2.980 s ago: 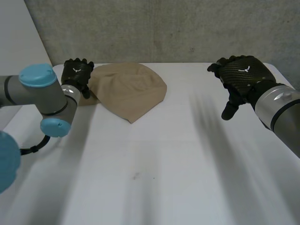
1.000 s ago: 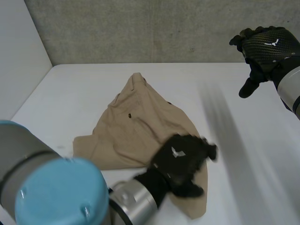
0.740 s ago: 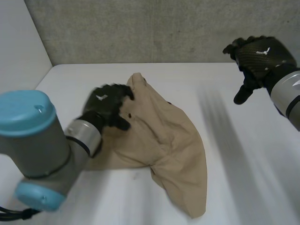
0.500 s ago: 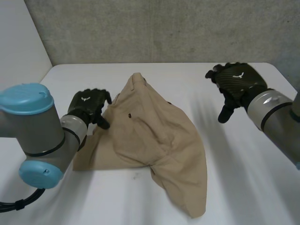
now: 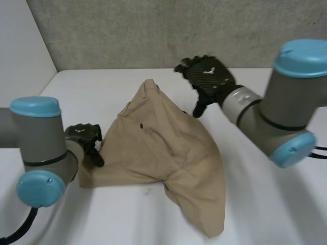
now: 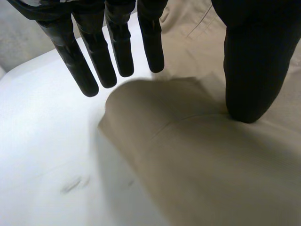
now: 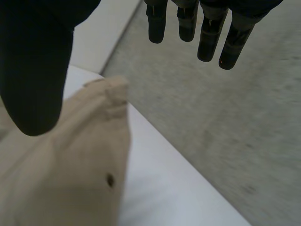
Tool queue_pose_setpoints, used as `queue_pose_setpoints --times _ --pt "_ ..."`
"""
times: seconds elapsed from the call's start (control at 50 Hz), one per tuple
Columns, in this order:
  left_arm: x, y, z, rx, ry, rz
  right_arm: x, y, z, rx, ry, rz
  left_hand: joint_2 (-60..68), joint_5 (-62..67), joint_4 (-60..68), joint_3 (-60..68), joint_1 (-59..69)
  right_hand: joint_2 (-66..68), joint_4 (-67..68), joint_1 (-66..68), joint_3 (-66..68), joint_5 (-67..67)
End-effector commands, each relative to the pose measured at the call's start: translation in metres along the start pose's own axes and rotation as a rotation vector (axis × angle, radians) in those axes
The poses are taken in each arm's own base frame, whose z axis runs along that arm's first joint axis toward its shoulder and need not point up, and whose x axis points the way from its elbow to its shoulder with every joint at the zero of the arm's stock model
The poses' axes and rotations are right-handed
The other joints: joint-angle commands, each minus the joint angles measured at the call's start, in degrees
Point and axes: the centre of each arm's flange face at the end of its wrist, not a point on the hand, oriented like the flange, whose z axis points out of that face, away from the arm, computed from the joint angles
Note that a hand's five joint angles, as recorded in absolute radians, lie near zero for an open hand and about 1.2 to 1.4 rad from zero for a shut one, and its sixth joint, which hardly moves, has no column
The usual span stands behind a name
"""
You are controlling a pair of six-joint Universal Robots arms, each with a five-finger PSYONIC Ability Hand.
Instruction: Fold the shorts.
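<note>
While poised with a hand at either end of the tan shorts [image 5: 163,148], grips nothing now. Finds the shorts lying rumpled and unfolded on the white bench [image 5: 265,204], left of its middle, with the narrow end pointing away from the robot and one leg trailing toward the near edge.

Has the left hand [image 5: 82,137] low at the near left corner of the cloth. In the left wrist view, holds its fingers [image 6: 120,52] straight and spread over bare bench just beside the cloth's edge, with the thumb [image 6: 249,70] over the fabric, perhaps touching it, pinching nothing.

Has the right hand [image 5: 207,75] in the air by the far right side of the shorts, near the narrow end. In the right wrist view, shows its fingers [image 7: 209,33] straight and the thumb [image 7: 33,70] well apart, released, with the far tip of the cloth below the gap.

Reads as the approach before a new grasp, with no fold made. Calls next for lowering each hand onto its edge, closing fingers against thumb on the cloth, then lifting and carrying one side over the other. Probably needs a flatter spread first, given the bunched ridge across the middle.
</note>
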Motion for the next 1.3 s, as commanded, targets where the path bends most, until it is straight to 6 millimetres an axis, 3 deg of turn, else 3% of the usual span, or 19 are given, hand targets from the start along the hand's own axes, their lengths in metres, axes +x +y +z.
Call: queue_pose_setpoints --times 0.02,0.22,0.28,0.38,0.44,0.48,0.56,0.58,0.64,0.7,0.72,0.74,0.82,0.9,0.94,1.0,1.04,1.22,1.3 --pt "-0.007 0.009 -0.019 -0.026 -0.009 -0.001 -0.032 0.030 0.025 -0.011 -0.146 0.054 0.3 0.9 0.8 0.1 0.0 -0.2 -2.8 0.7 -2.2 -3.8" --pt "-0.003 0.025 -0.026 -0.073 0.007 0.014 -0.042 0.061 0.042 -0.051 -0.153 0.064 1.0 1.5 1.4 0.8 0.6 7.1 4.5 8.0 5.1 3.5" --pt "-0.001 0.028 -0.027 -0.082 0.018 0.016 -0.043 0.069 0.046 -0.064 -0.141 0.063 7.7 8.2 8.2 7.5 7.3 14.3 11.7 15.2 12.3 10.7" --pt "-0.001 0.029 -0.030 -0.083 0.028 0.016 -0.045 0.082 0.050 -0.083 -0.137 0.058 32.6 33.1 33.0 32.4 32.2 29.4 26.8 30.3 27.4 25.9" --pt "-0.001 0.024 -0.032 -0.064 0.027 0.015 -0.043 0.080 0.053 -0.073 -0.132 0.040 48.7 49.2 49.1 48.5 48.3 53.8 51.2 54.7 51.8 50.2" --pt "-0.001 0.020 -0.033 -0.050 0.027 0.014 -0.041 0.077 0.053 -0.067 -0.122 0.032 51.6 52.1 52.1 51.4 51.2 69.7 67.1 70.6 67.7 66.2" --pt "-0.003 0.007 -0.030 0.011 0.016 0.010 -0.030 0.061 0.056 -0.019 -0.049 0.003 51.6 52.1 52.1 51.4 51.2 69.8 67.2 70.7 67.8 66.2" --pt "-0.003 0.002 -0.028 0.032 0.013 0.009 -0.022 0.044 0.056 0.030 0.003 -0.015 51.6 52.1 52.1 51.4 51.2 69.8 67.2 70.7 67.8 66.2" --pt "-0.006 -0.026 -0.017 0.152 -0.012 0.024 -0.005 0.013 0.056 0.131 0.115 -0.040 51.6 52.1 52.1 51.4 51.2 69.8 67.2 70.7 67.8 66.2" --pt "-0.013 -0.075 -0.011 0.327 -0.058 0.050 0.009 -0.015 0.054 0.220 0.206 -0.056 51.6 52.1 52.1 51.4 51.2 69.8 67.2 70.7 67.8 66.2" --pt "-0.014 -0.086 -0.011 0.367 -0.067 0.052 0.019 -0.037 0.049 0.287 0.274 -0.061 51.6 52.1 52.1 51.4 51.2 69.8 67.2 70.7 67.8 66.2" --pt "-0.019 -0.117 -0.012 0.474 -0.100 0.049 0.024 -0.047 0.046 0.316 0.305 -0.062 51.6 52.1 52.1 51.4 51.2 69.8 67.2 70.7 67.8 66.2" --pt "-0.026 -0.184 -0.030 0.717 -0.168 -0.005 0.041 -0.095 0.028 0.465 0.417 -0.064 51.6 52.1 52.1 51.4 51.2 69.8 67.2 70.7 67.8 66.2" --pt "-0.024 -0.223 -0.053 0.899 -0.201 -0.060 0.046 -0.118 0.009 0.524 0.424 -0.070 51.6 52.1 52.1 51.4 51.2 69.8 67.2 70.7 67.8 66.2" --pt "-0.018 -0.228 -0.061 0.938 -0.188 -0.073 0.042 -0.120 -0.001 0.508 0.403 -0.081 51.6 52.1 52.1 51.4 51.2 69.8 67.2 70.7 67.8 66.2" --pt "-0.001 -0.220 -0.071 0.947 -0.144 -0.070 0.036 -0.110 -0.011 0.446 0.373 -0.083 51.6 52.1 52.1 51.4 51.2 69.8 67.2 70.7 67.8 66.2" --pt "0.008 -0.208 -0.071 0.918 -0.116 -0.059 0.027 -0.091 -0.024 0.332 0.322 -0.083 51.6 52.1 52.1 51.4 51.2 69.8 67.2 70.7 67.8 66.2" --pt "0.053 -0.096 -0.065 0.618 0.037 0.053 -0.028 0.014 -0.095 -0.260 0.057 -0.112 51.6 52.1 52.1 51.4 51.2 69.8 67.2 70.7 67.8 66.2" --pt "0.062 -0.060 -0.069 0.525 0.075 0.091 -0.050 0.041 -0.131 -0.527 -0.097 -0.161 51.6 52.1 52.1 51.4 51.2 69.8 67.2 70.7 67.8 66.2"
